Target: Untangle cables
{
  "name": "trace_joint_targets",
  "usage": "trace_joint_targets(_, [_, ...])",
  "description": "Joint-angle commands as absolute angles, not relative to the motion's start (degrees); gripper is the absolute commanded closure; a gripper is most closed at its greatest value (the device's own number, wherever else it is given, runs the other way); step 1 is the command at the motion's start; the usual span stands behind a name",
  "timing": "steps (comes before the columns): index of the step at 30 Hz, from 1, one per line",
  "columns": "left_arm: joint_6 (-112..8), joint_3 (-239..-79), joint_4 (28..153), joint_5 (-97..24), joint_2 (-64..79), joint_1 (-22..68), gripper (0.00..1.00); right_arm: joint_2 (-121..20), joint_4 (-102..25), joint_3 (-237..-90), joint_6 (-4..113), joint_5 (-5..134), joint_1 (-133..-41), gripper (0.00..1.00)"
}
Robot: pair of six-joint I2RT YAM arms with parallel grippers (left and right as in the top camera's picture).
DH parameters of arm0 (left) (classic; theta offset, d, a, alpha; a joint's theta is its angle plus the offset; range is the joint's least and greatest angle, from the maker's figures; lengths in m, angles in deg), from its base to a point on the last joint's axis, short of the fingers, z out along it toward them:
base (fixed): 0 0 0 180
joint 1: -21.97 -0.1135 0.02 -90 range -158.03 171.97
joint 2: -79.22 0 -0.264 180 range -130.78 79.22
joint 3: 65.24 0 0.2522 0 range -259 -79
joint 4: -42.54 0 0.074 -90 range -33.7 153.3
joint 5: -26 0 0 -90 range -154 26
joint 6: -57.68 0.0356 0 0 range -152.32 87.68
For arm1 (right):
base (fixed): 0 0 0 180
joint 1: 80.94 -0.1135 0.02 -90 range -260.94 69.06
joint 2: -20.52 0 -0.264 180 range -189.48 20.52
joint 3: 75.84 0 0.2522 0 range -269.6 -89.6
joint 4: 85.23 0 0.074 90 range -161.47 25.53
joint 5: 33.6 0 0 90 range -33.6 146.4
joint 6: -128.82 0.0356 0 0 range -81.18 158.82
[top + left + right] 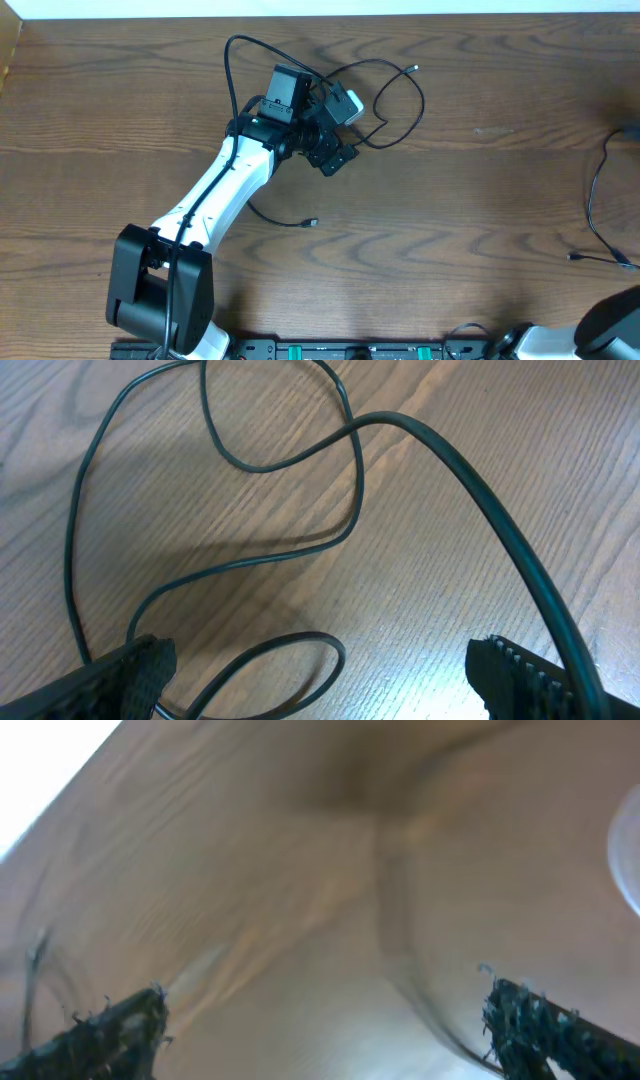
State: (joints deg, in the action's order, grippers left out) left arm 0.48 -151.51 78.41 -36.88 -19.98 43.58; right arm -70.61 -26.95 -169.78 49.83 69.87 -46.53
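A thin black cable (400,100) lies in loops on the wooden table at the top centre, one plug end (413,68) pointing up right and another (310,222) lower down. My left gripper (338,150) hangs over these loops. In the left wrist view it (320,680) is open, with a small cable loop (300,650) lying on the table between its fingers (130,675) and a strand (480,490) passing close to the camera. A second black cable (598,205) lies at the far right. My right gripper (325,1025) is open in a blurred view, a faint strand (430,1010) beside its right finger.
The white left arm (215,190) reaches from its black base (160,285) at the bottom left toward the top centre. Part of the right arm (610,320) shows at the bottom right corner. The table's far edge (320,14) runs along the top.
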Motion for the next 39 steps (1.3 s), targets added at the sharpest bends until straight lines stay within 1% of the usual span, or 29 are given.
trace_joint_targets(1, [-0.07,-151.42,78.35,-36.16,-19.26,43.71,0.02,-70.81,-26.85,-169.93,36.74,70.61,-57.89,0.01])
trace_joint_targets(4, [-0.07,-151.42,78.3,-36.16,-19.26,43.69,0.02,-71.25,-26.65,-169.93,30.86,66.24,-67.55,0.01])
trace_joint_targets(8, [-0.07,-151.42,78.26,-36.14,-19.26,43.69,0.02,-72.25,-25.99,-169.93,26.27,62.75,-78.33,0.01])
trace_joint_targets(13, [-0.09,-151.69,75.68,-36.36,-18.99,43.69,0.02,-75.11,-25.73,-169.93,26.09,55.97,-86.35,0.01])
trace_joint_targets(15, [-1.08,-152.43,75.88,-39.57,-18.25,43.8,0.02,-76.62,-25.34,-169.93,26.11,54.05,-87.64,0.01])
trace_joint_targets(18, [-7.48,-153.26,79.18,-52.21,-16.04,44.74,0.02,-79.18,-24.68,-169.93,26.97,53.74,-88.21,0.01])
trace_joint_targets(21, [-10.02,-153.3,87.02,-64.1,-12.5,46.12,0.02,-81.21,-24.44,-169.93,29.17,53.76,-88.16,0.01])
trace_joint_targets(23, [-10.41,-153.3,92.82,-68.99,-9.68,47.03,0.02,-81.63,-24.42,-169.93,29.81,54.09,-88.23,0.01])
trace_joint_targets(26, [-10.45,-153.3,96.88,-71.77,-5.22,47.84,0.02,-81.34,-24.79,-169.95,29.76,57.28,-88.97,0.01])
trace_joint_targets(32, [-13.62,-153.35,96.36,-72.31,5.49,48.83,0.02,-81.28,-24.11,-169.95,29.79,61.94,-92.08,0.01])
trace_joint_targets(35, [-14.45,-153.32,96.36,-77.21,8.85,48.78,0.02,-81.28,-23.3,-169.95,29.76,66.96,-95.33,0.01])
trace_joint_targets(39, [-14.43,-153.28,96.36,-82.92,9.2,48.59,0.02,-81.28,-23.63,-169.95,29.79,67.23,-101.54,0.01])
